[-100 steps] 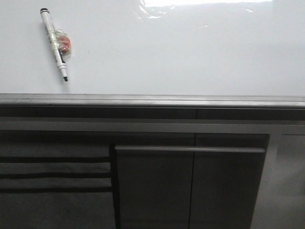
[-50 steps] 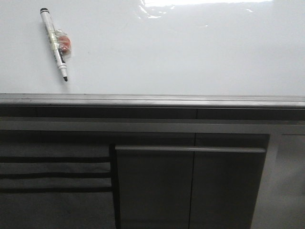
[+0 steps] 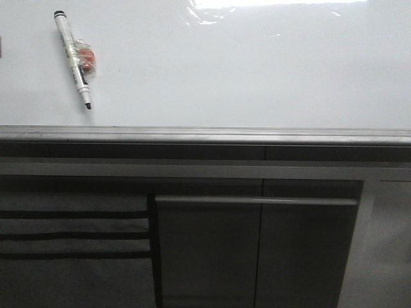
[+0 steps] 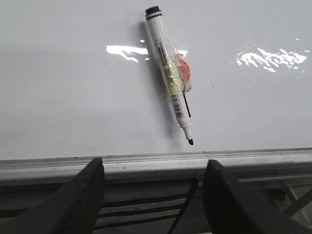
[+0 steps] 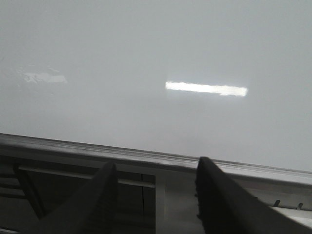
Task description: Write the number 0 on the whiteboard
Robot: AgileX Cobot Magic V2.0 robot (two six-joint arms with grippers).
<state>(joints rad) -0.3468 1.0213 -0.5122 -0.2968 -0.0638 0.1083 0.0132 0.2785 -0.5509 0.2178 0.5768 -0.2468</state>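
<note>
Spread wide on both sides: left gripper [image 4: 152, 195] with dark fingers [image 4: 83, 200] apart and nothing between them, right gripper [image 5: 153, 204] likewise parted and bare. Both poised over the grey edge rail [image 3: 205, 135] at the near side of the whiteboard [image 3: 257, 70], neither touching the board. Lying flat on the white surface toward the far left corner, a white marker [image 3: 72, 56] with black end cap pointing away and uncapped black tip toward the rail, tilted slightly. Wrapped at mid-barrel in clear film with a red blob [image 4: 183, 72] stuck beside it. Directly ahead of the left gripper, well apart from the right. Elsewhere only glare patches on the glossy board; no drawn 0 visible. Below the rail, dark grey cabinet panels [image 3: 257, 250]
</note>
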